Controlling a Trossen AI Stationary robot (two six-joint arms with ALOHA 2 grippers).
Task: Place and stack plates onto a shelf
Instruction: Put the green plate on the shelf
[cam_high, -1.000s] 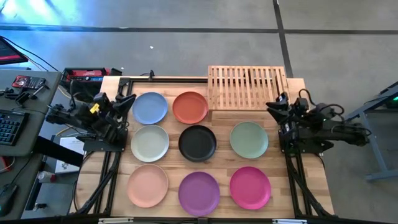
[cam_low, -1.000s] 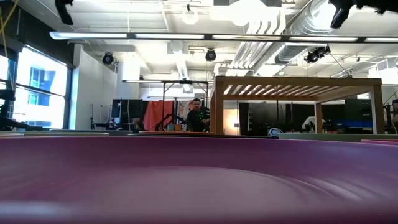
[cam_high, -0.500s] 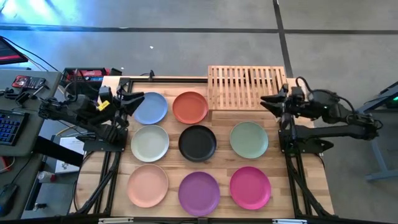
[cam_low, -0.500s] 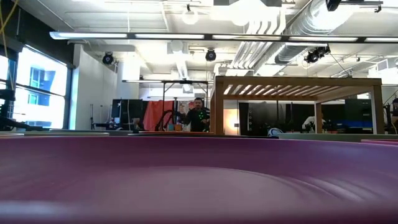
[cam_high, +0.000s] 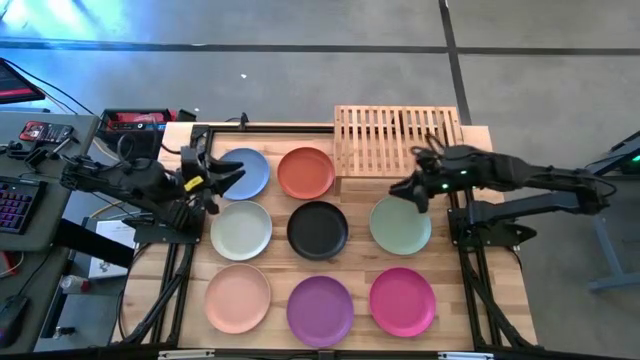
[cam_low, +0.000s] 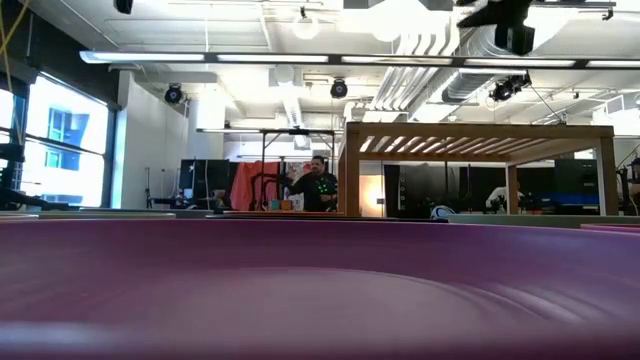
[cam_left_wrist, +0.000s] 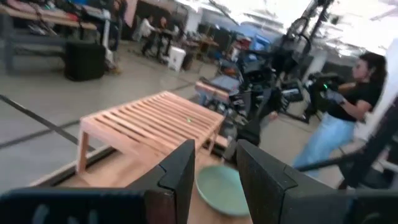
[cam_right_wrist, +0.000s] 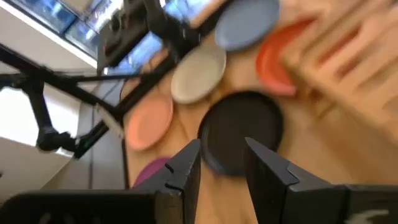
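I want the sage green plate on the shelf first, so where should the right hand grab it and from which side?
Probably by the rim. The sage green plate lies flat on the table, so only its raised edge offers a pinch. The right hand hovers open over its far left edge, beside the shelf; coming down there, one finger inside the rim and one outside, looks simplest.

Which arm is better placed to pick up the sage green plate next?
Probably the right: the right gripper, fingers open, hangs at the sage green plate's edge, beside the shelf. The left gripper is across the table.

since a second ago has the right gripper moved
Yes. The right gripper has swung inward from the table's right edge to the sage green plate's upper-left rim, just below the shelf.
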